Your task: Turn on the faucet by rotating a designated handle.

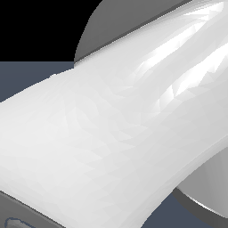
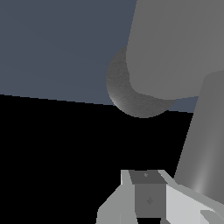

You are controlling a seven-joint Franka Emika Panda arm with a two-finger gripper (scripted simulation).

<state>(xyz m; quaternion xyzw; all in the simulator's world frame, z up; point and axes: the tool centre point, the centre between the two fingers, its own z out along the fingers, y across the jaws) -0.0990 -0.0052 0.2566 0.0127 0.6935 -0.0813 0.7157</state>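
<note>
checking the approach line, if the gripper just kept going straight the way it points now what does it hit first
Probably the faucet: its thick grey body fills the wrist view ahead of the gripper. A grey cylinder beside that line may be the handle. Depth is unclear, and the exterior view is blocked by the white arm.

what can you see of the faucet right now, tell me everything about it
In the wrist view the faucet is a plain matte grey body, seen very close and cut off by the frame. A darker rounded part curves out from under it. A slimmer grey cylinder, possibly the handle, runs down beside the gripper, which shows only in part; contact cannot be judged. The exterior view is almost wholly blocked by the white arm.
</note>
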